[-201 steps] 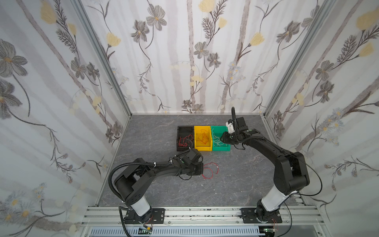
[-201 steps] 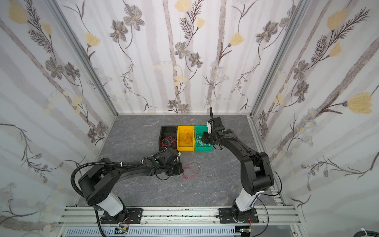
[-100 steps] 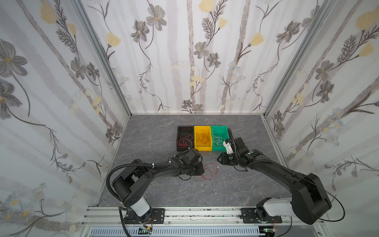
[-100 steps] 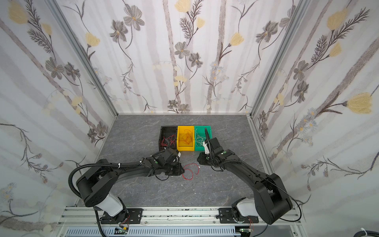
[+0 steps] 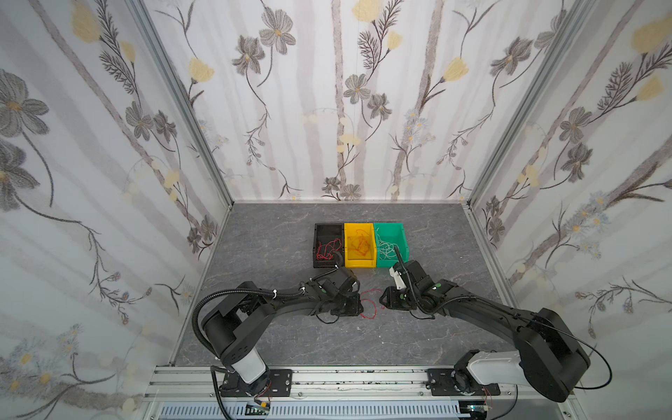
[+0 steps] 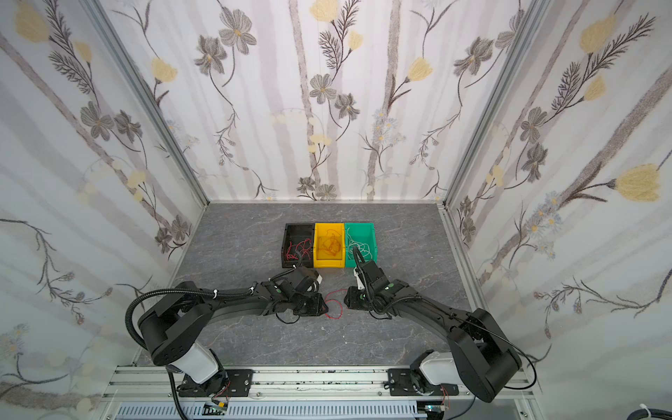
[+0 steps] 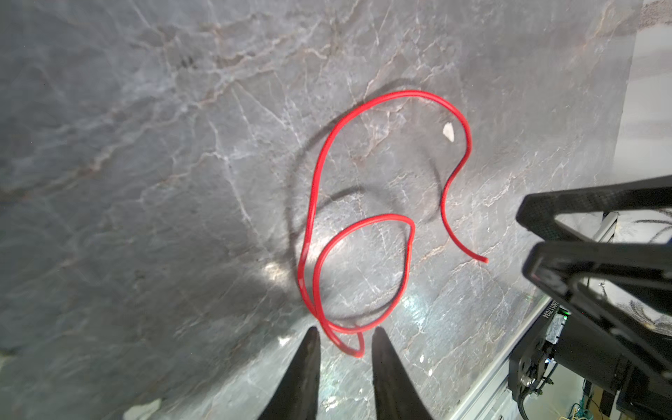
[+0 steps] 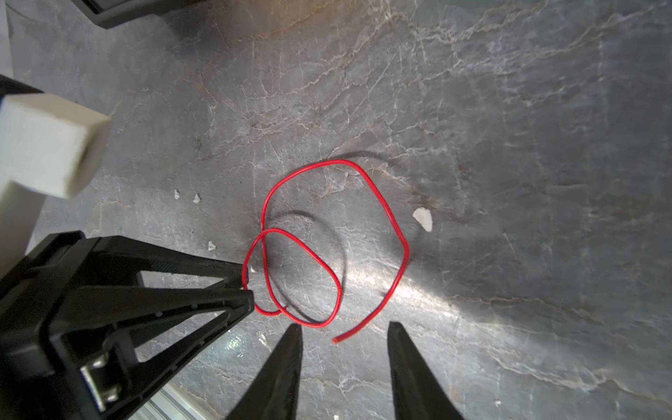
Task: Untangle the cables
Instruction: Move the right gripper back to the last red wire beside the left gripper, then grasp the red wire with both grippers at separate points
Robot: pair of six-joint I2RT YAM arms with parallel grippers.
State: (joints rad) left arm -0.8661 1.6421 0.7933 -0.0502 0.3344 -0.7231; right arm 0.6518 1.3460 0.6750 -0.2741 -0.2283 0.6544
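Observation:
One red cable (image 7: 316,203) lies curled in two loops on the grey table, between the arms in both top views (image 5: 371,309) (image 6: 336,305). My left gripper (image 7: 343,332) is low at the cable's left side. It is open, and the cable's small end loop lies between its tips, untouched. My right gripper (image 8: 343,327) faces it from the right, also open, with the cable's free end (image 8: 336,340) between its tips. More red cables (image 5: 327,249), orange cables (image 5: 358,243) and white cables (image 5: 387,249) lie in the bins behind.
A black bin (image 5: 329,227), a yellow bin (image 5: 359,225) and a green bin (image 5: 391,225) stand side by side just behind both grippers. White crumbs (image 8: 423,218) dot the table. The metal rail (image 5: 327,378) runs along the front edge. Patterned walls close three sides.
My right arm has swung down from over the green bin to the table beside the red cable. The left gripper stayed put and its jaws have parted. The cable lies much as before.

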